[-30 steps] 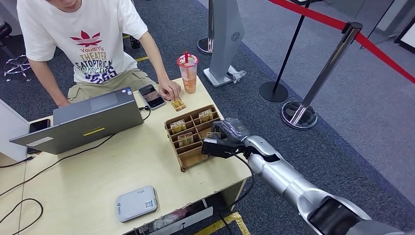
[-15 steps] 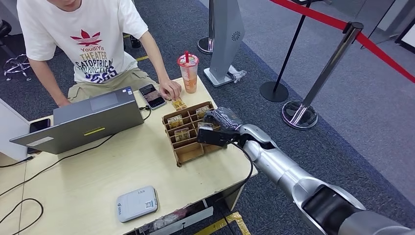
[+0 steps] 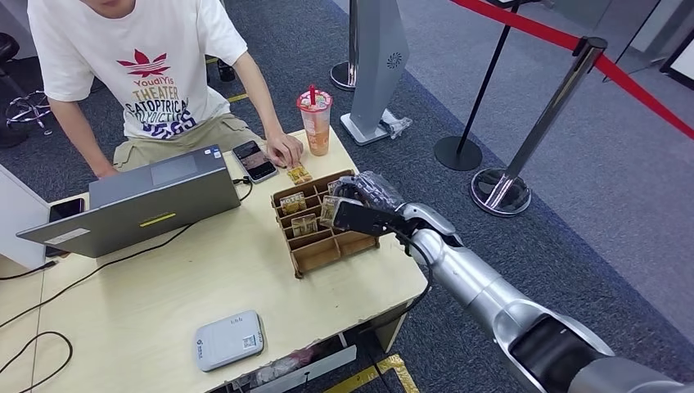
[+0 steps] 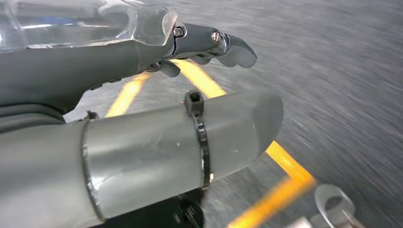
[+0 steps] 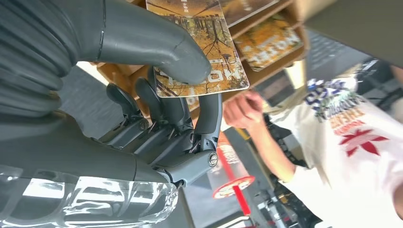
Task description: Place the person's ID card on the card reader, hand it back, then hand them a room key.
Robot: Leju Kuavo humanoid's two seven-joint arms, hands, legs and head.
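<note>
Right robot hand [image 3: 360, 205]: over the brown cardboard compartment tray [image 3: 315, 254] at the right end of the surface; thumb and dark fingers [image 5: 208, 111] pinching a yellow-brown printed room key card [image 5: 202, 45], thumb pressed on the printed face, fingers behind it.
Room key card: held just above the tray's compartments, tilted; in the head view partly hidden by the hand [image 3: 329, 210].
Left robot hand [image 4: 209, 45]: hanging above grey carpet with yellow floor tape; fingers apart, nothing in them.
Cardboard tray: open-topped, split into several compartments; more yellow-brown printed cards [image 3: 293, 204] standing in the far compartments, near compartments bare.
Loose card: one small yellow-brown card [image 3: 299, 174] flat on the surface between the tray and the person's hand [image 3: 284, 151], touching neither clearly.
Card reader: white flat rounded-corner box [image 3: 229, 340] near the front edge of the surface, well apart from the tray.
Light wooden surface [image 3: 155, 286]: carries a grey open laptop [image 3: 139, 205], a dark smartphone [image 3: 254, 160] beside the person's hand, another dark phone [image 3: 65, 210] at the left, black cables.
Drink: clear plastic cup of orange liquid with red straw [image 3: 314, 123], at the far edge, near the person's hand.
Person: white printed T-shirt [image 3: 139, 65], seated across the surface, one hand resting just beyond the tray.
Background: silver stanchion post with red belt [image 3: 556, 106] on grey carpet.
</note>
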